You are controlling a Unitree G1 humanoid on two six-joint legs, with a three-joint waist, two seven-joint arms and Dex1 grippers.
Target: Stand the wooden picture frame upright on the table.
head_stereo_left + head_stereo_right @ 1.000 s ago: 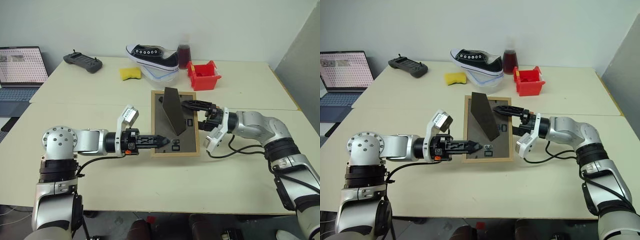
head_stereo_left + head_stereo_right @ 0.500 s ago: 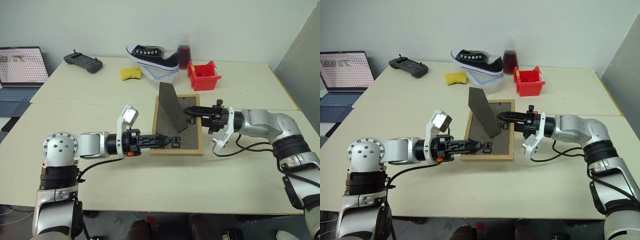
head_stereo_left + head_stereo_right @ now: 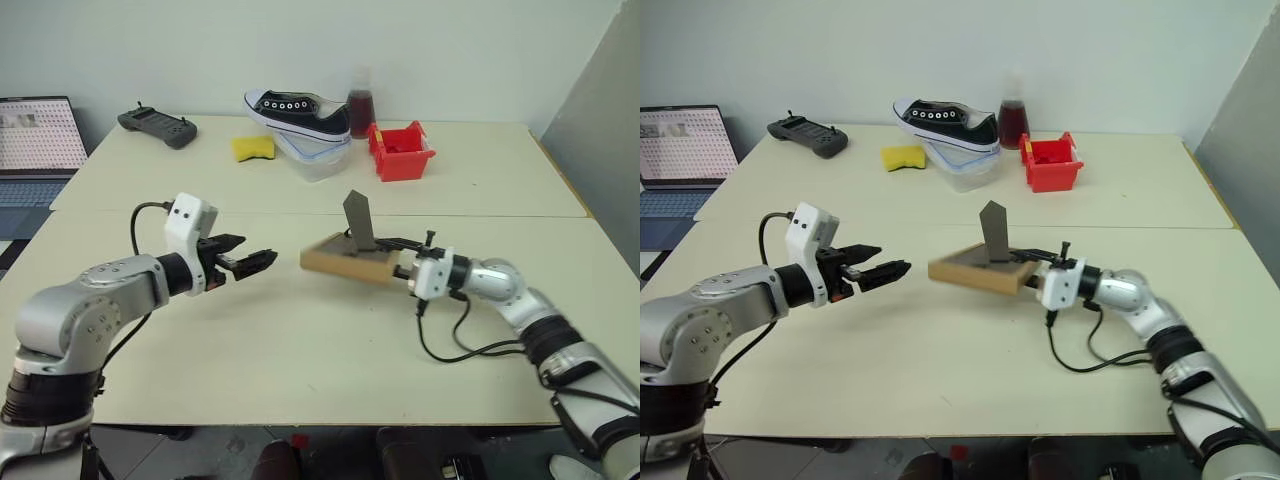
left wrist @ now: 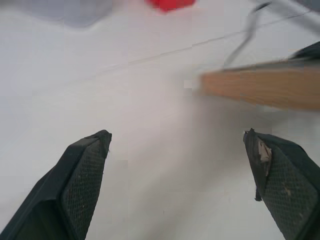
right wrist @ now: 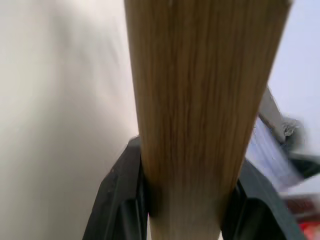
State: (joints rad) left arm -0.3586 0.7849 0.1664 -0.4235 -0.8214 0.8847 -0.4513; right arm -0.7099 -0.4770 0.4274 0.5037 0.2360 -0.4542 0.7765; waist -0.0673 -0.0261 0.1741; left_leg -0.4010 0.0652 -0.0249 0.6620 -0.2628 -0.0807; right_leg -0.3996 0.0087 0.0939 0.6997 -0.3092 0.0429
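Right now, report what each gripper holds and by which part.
Right gripper clamps the wooden picture frame by its right edge. Left gripper is open, holding nothing.

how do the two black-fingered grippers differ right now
The left gripper is open, its fingers spread wide with nothing between them; the right gripper is shut on the light tan wooden picture frame, a finger on either side of its edge. The left hangs free, apart from the frame; the right holds the frame tilted, its near end lifted off the pale cream table. Both point roughly level, toward each other.
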